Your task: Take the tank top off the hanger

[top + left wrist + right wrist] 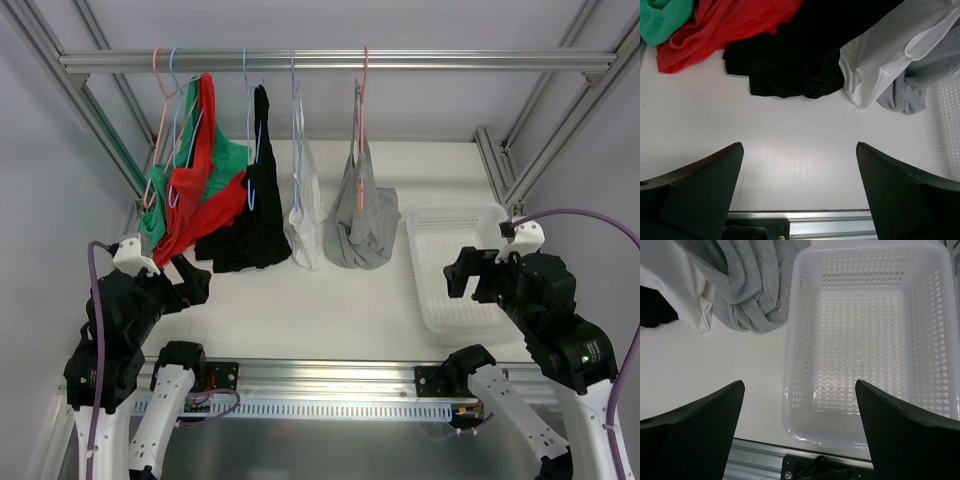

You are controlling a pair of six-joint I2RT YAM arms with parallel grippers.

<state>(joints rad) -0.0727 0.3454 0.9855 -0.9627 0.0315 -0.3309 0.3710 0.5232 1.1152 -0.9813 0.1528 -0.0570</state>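
Reaching up, the empty, wide-spread right pincer (799, 425) should pinch high on the soft grey tank top (362, 225) hanging on the thin pink hanger (360, 110) under the metal rail (450, 60).

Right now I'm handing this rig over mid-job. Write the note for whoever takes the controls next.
Left pincer: open, empty, well above the table, in front of the black top.
Right pincer: open, empty, over the near left corner of the basket.
Garments: green top, red top, black top, white top and grey top all hang on hangers from the rail, with their hems pooled on the table.
Done: nothing is off a hanger, and nothing is in the basket.
Left: grip the tank top and slip it off its hanger.
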